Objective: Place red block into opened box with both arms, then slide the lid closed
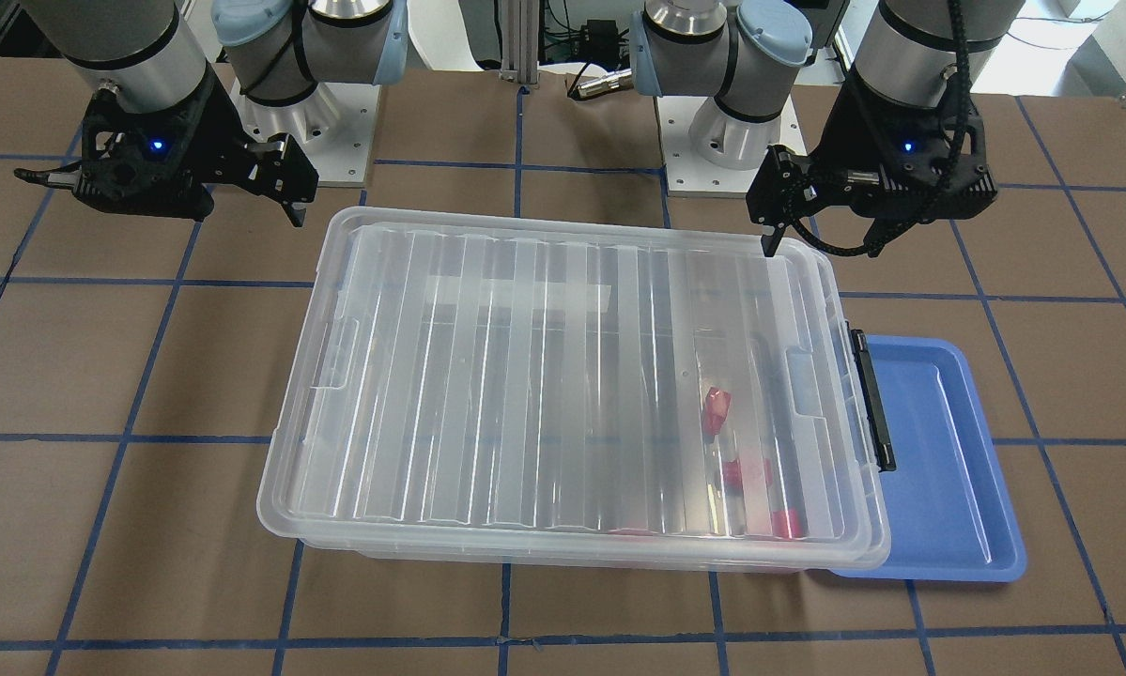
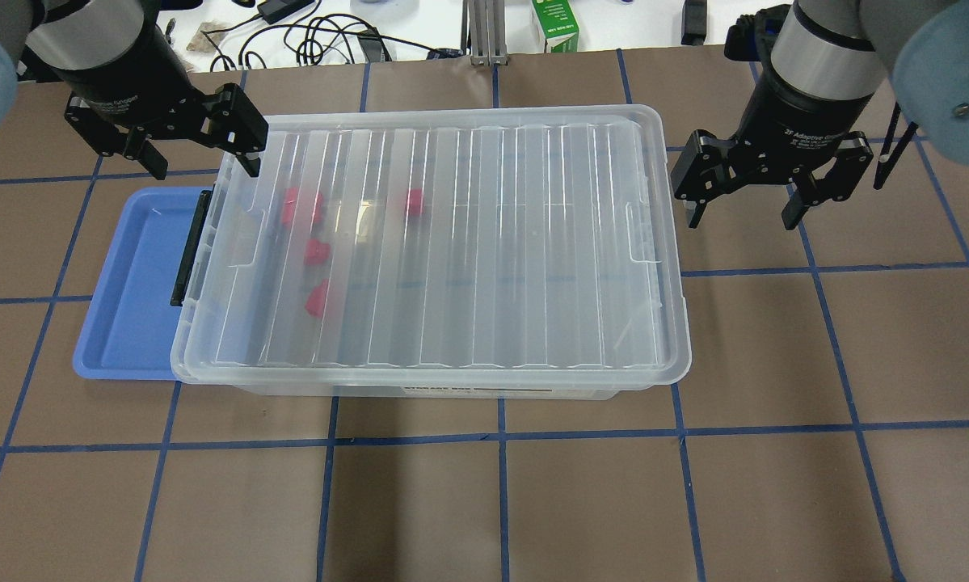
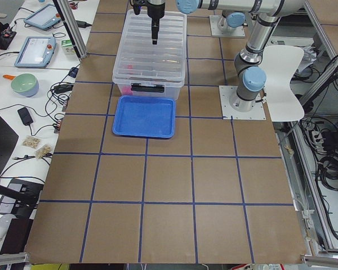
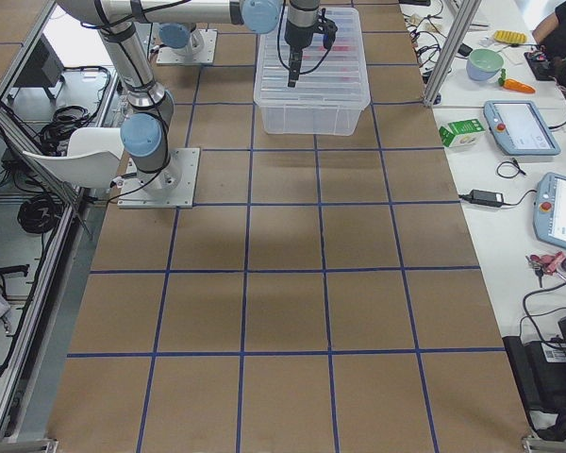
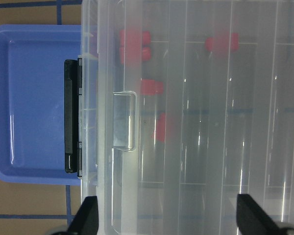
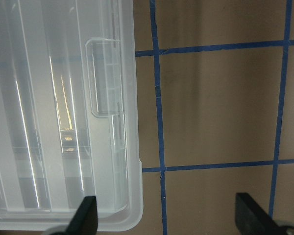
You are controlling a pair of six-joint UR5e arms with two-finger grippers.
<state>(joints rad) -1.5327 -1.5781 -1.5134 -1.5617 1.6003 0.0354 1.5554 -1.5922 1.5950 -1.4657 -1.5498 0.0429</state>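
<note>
The clear box (image 2: 452, 386) sits mid-table with its ribbed lid (image 2: 452, 242) lying flat over it, covering the whole opening. Several red blocks (image 2: 316, 250) show through the lid near the box's latch end, also in the left wrist view (image 5: 152, 87). My left gripper (image 2: 203, 162) hangs open above the far corner of that end, its fingers (image 5: 85, 218) straddling the lid's edge with nothing held. My right gripper (image 2: 741, 217) hangs open over bare table just beyond the box's other short end; the lid's recessed tab (image 6: 105, 78) shows in its view.
A blue tray (image 2: 128, 291) lies against the box's latch end, partly tucked under it, beside the black latch bar (image 2: 189, 246). A green carton (image 2: 554, 24) and cables sit past the table's edge opposite the arm bases. The arm bases (image 1: 722, 141) stand behind the box.
</note>
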